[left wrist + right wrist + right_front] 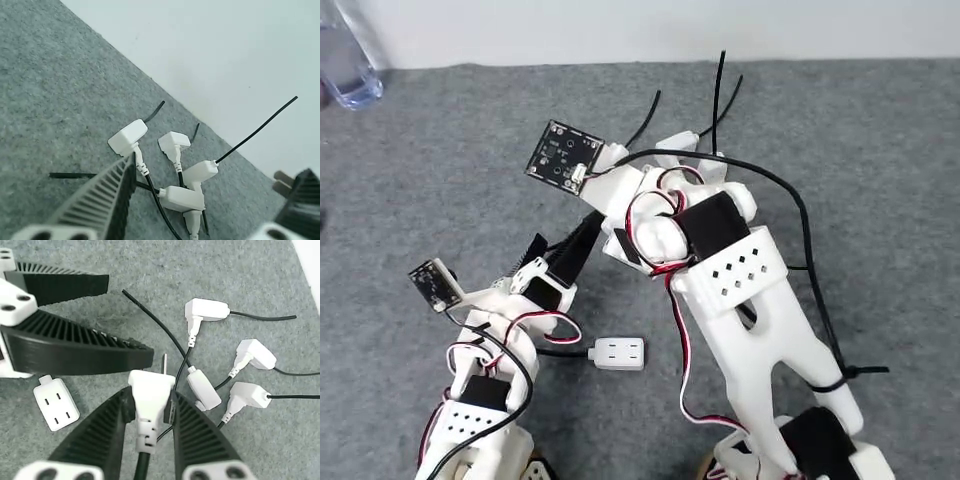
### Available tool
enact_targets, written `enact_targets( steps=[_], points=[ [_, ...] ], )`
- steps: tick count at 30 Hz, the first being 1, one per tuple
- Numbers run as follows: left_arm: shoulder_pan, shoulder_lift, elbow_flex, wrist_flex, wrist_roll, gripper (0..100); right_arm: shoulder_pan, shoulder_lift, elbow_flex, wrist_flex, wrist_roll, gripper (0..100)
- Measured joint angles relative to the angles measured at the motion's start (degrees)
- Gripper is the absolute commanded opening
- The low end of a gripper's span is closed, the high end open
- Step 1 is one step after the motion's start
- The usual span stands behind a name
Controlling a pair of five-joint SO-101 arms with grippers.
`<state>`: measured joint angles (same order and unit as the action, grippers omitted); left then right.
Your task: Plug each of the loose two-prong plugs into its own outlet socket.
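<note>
My right gripper (151, 401) is shut on a white two-prong plug (150, 382), prongs pointing away from the wrist. The white outlet block (55, 405) lies on the carpet beside it, also seen in the high view as the outlet block (618, 353). My left gripper (129, 320) stands open just beyond the held plug, nothing between its black fingers (75, 347). Several white plugs sit in other outlet blocks on the carpet past the grippers: one plug (205, 310), another plug (255, 354), a third plug (247, 395). In the left wrist view the left gripper (219, 165) frames the plug cluster (174, 142).
Thin black cords (720, 90) trail from the outlet blocks toward the white wall at the back. The right arm's body (740, 270) covers the plug cluster from above. A clear plastic bottle (345, 70) stands at the far left corner. Grey carpet (880, 200) covers the table.
</note>
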<state>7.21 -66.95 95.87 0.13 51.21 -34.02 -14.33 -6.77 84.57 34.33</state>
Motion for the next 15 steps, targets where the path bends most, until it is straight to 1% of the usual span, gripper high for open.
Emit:
enact_targets(
  steps=[15],
  points=[
    [0.0,-0.18,0.0,0.0,0.09,45,0.0,0.0,-1.58,0.7,0.0,0.8]
  ],
)
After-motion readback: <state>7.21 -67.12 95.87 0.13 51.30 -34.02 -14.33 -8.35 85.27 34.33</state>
